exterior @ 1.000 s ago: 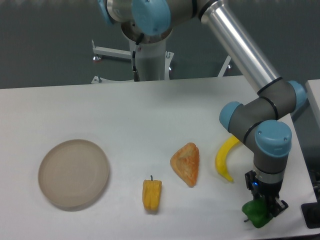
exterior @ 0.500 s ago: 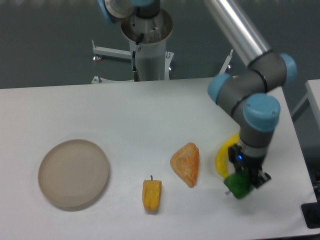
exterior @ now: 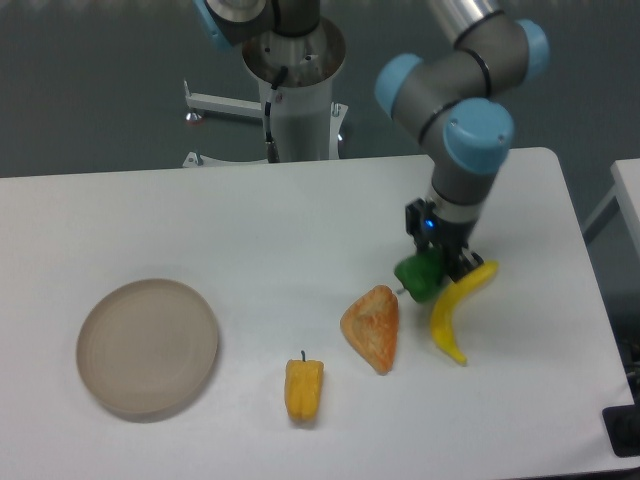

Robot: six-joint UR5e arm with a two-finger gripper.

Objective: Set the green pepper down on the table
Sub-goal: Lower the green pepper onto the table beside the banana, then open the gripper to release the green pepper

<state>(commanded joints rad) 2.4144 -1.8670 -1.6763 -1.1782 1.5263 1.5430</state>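
Observation:
The green pepper (exterior: 419,277) is a small glossy dark-green lump held at the tip of my gripper (exterior: 432,268), which is shut on it. It hangs well above the white table (exterior: 300,220), between the orange wedge-shaped food and the yellow banana. The arm's blue-capped wrist (exterior: 476,138) rises above it. The fingers are mostly hidden behind the pepper and the gripper body.
A yellow banana (exterior: 453,312) lies right beside the pepper, to its right. An orange wedge-shaped food (exterior: 372,327) lies lower left of it. A yellow-orange pepper (exterior: 304,388) stands near the front. A round beige plate (exterior: 148,346) sits at the left.
The gripper has carried the green pepper from the front right corner up and to the left, over the banana. The arm's elbow has swung leftward with it.

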